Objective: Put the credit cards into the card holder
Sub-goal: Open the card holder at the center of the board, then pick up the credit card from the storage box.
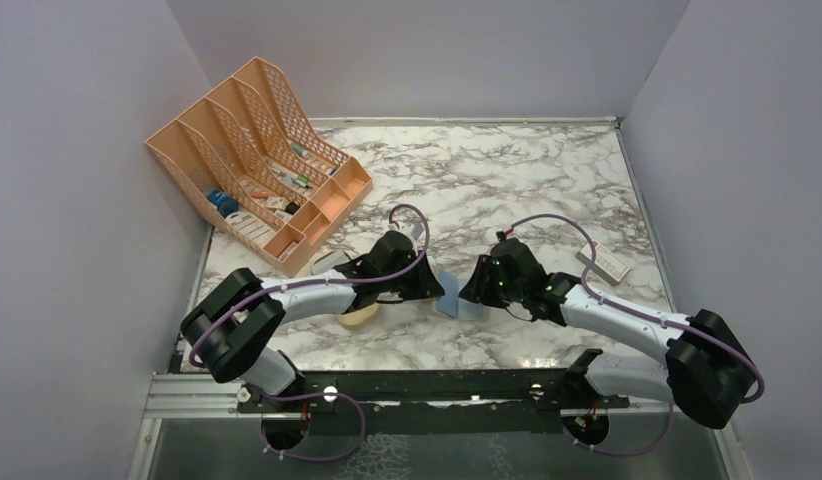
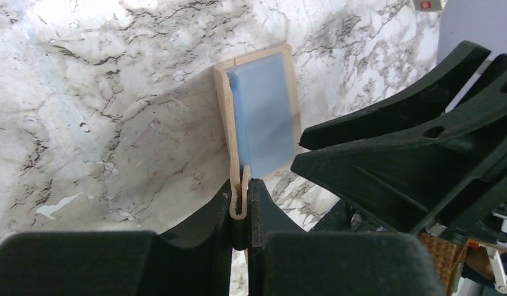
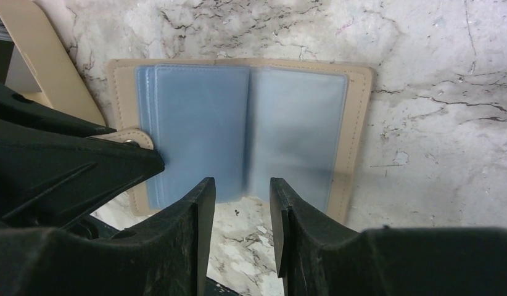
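The card holder [image 1: 459, 300] lies open on the marble between my two grippers, tan outside with pale blue-grey pockets [image 3: 239, 132]. My left gripper [image 2: 240, 200] is shut on a thin tan edge of the holder [image 2: 258, 111] and holds that edge up. My right gripper [image 3: 239, 191] is open and empty, its fingertips just above the holder's near edge. In the top view the left gripper [image 1: 427, 283] is left of the holder and the right gripper [image 1: 474, 288] is right of it. I cannot tell any loose credit card apart from the blue pockets.
An orange mesh file rack [image 1: 257, 160] stands at the back left. A beige oval dish [image 1: 359, 315] lies under the left arm. A white box with a red mark [image 1: 602, 262] lies to the right. Grey walls enclose the table.
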Controlling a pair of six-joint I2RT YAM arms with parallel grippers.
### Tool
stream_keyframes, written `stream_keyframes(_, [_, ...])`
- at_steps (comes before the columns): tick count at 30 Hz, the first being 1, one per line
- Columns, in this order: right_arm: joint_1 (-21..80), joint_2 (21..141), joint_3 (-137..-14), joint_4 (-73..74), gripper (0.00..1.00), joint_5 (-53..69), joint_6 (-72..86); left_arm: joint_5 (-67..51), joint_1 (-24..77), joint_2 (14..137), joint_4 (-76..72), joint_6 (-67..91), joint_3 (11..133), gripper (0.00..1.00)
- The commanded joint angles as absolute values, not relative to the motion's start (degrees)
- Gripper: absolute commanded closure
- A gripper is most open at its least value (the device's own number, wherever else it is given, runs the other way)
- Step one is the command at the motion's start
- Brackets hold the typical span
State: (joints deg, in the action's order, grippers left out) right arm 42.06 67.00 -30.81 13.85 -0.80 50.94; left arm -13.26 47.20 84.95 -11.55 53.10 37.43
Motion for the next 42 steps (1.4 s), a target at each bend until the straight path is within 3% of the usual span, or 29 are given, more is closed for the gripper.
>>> stream_keyframes(1, [42.4,68.4,-32.5,10.3,0.61,-0.1,50.7,-11.1,47.0,85.2,-7.5,51.2,40.5,0.68])
stream_keyframes(4, [42.5,70.2,-33.6,10.2,0.59,0.5,50.1,-6.0,47.0,82.5,-0.3,48.3,42.7,0.52])
stream_keyframes(9, [42.5,73.2,-36.2,10.7,0.56,1.9,49.2,2.4,47.0,76.8,11.2,43.6,46.7,0.43])
stream_keyframes(18, [42.5,80.4,-40.7,15.3,0.47,0.7,48.4,15.6,46.6,67.3,27.2,21.6,53.0,0.43])
stream_keyframes(27, [43.8,84.2,-42.4,18.5,0.47,-3.3,46.9,20.1,46.5,57.1,28.8,-0.3,47.2,0.44])
stream_keyframes(42, [44.2,82.4,-42.8,18.9,0.47,-2.1,45.1,22.8,42.5,70.1,27.5,-14.8,44.6,0.42])
